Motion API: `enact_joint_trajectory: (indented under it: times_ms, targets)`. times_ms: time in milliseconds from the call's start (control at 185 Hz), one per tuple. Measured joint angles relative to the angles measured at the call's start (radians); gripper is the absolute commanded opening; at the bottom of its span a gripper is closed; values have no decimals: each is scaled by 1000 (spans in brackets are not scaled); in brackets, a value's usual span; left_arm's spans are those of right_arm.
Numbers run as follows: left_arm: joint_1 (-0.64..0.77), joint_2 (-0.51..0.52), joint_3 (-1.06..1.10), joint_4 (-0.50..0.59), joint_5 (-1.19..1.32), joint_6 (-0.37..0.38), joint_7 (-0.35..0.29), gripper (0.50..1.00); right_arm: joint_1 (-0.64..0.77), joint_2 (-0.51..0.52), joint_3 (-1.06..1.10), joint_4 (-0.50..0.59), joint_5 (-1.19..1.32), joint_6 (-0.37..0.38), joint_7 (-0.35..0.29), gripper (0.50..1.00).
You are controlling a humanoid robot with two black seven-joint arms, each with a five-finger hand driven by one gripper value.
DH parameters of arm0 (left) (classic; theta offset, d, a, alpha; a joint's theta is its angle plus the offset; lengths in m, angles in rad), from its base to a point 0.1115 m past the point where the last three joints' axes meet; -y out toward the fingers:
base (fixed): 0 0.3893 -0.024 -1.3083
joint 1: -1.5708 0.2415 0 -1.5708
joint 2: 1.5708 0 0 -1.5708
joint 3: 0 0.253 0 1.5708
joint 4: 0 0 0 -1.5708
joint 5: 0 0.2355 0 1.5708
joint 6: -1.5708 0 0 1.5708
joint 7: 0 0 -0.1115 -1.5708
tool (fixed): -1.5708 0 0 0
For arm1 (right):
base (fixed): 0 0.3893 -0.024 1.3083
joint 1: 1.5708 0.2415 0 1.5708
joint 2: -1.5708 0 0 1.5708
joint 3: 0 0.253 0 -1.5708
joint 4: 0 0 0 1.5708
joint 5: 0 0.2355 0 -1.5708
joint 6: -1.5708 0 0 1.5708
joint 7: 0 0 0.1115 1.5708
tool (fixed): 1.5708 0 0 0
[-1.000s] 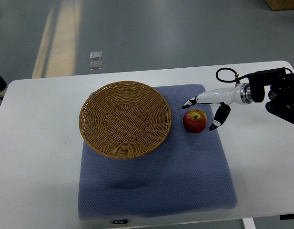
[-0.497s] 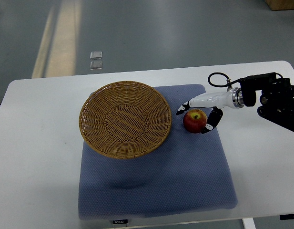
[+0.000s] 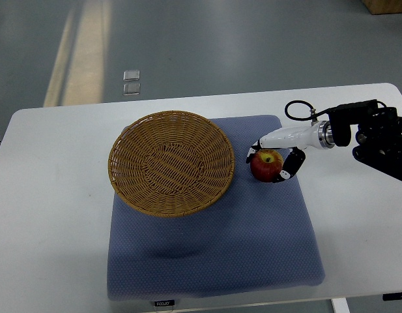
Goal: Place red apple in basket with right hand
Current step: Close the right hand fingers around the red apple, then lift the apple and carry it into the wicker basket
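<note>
From the top view, your right hand (image 3: 273, 160) is at the grasping step, fingers curled around the red apple (image 3: 266, 165) on the blue mat (image 3: 214, 248) beside the basket (image 3: 171, 163), toward the worktop's (image 3: 51, 215) right edge, so next secure the grip, lift, and carry left over the rim.

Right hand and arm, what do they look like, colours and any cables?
The right hand has a glossy white shell with black fingertips. A silver ring joins it to a bulky black forearm, and a thin black cable loops above the wrist.
</note>
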Motion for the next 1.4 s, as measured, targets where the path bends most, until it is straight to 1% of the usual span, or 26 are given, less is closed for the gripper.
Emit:
enact_joint_trajectory:
  times_ms: [238,470,578,659,805,941,1108,1243,1400]
  targets:
    - [0,0,0,0,0,0,0,1000,48,-4,8,0,6,1,2,688]
    - [0,0,0,0,0,0,0,1000,143,-16,19,0,16,2,5,688]
    - [0,0,0,0,0,0,0,1000,200,-1,22,0,22,2,5,688]
    - [0,0,0,0,0,0,0,1000,228,30,23,0,31,2,5,688]
    - [0,0,0,0,0,0,0,1000,254,118,23,0,41,0,1,690]
    - [0,0,0,0,0,0,0,1000,256,196,23,-12,42,-2,-1,690]
    - [0,0,0,0,0,0,-1,1000,232,298,23,-55,41,-15,-4,690]
    - [0,0,0,0,0,0,0,1000,195,351,22,-96,38,-19,-5,693]
    - [0,0,0,0,0,0,0,1000,163,373,21,-116,37,-25,-5,697]
